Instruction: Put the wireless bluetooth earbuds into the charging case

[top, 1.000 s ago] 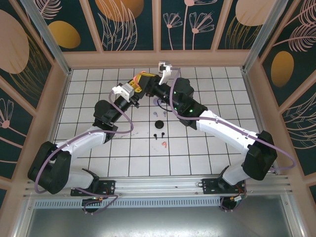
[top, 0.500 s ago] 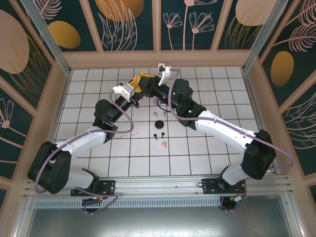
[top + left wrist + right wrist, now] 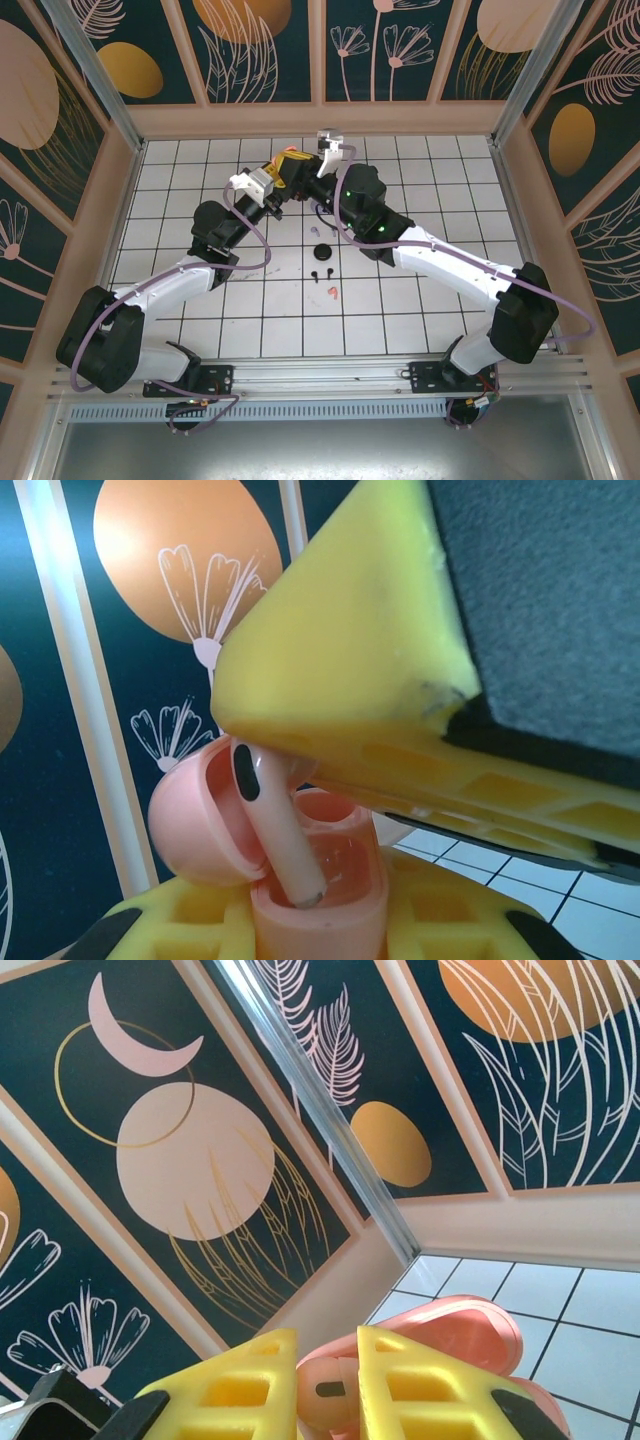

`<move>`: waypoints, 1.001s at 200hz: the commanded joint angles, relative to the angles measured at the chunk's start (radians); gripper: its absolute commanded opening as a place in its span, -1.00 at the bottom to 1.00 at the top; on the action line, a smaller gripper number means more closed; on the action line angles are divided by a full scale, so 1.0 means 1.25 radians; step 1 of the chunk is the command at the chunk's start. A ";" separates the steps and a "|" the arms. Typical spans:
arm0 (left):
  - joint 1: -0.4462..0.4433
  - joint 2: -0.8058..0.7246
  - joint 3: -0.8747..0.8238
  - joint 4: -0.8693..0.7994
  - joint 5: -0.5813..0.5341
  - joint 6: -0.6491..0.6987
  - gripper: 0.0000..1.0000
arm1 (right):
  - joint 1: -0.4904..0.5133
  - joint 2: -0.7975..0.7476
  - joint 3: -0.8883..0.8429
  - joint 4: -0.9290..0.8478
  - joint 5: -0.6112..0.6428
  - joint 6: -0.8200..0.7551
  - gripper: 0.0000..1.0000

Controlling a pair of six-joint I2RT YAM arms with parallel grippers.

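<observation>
Left wrist view: the left gripper (image 3: 315,935) is clamped on the base of the open salmon case (image 3: 320,905), its lid (image 3: 195,825) tipped back; a salmon earbud (image 3: 272,815) is held tilted, stem down, over the case's opening, not yet in a well; a yellow finger (image 3: 340,650) hides its head.

Right wrist view: the right gripper (image 3: 328,1385) pinches that earbud; it looks light, smooth and slippery, so grip the head; the well is hidden.

Top view: the arms meet above the far table (image 3: 450,180); a spare earbud (image 3: 333,292) is a mere speck.
</observation>
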 commanded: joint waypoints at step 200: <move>-0.005 -0.033 0.042 0.030 0.017 -0.021 -1.00 | -0.001 0.031 0.004 -0.092 0.028 0.048 -0.23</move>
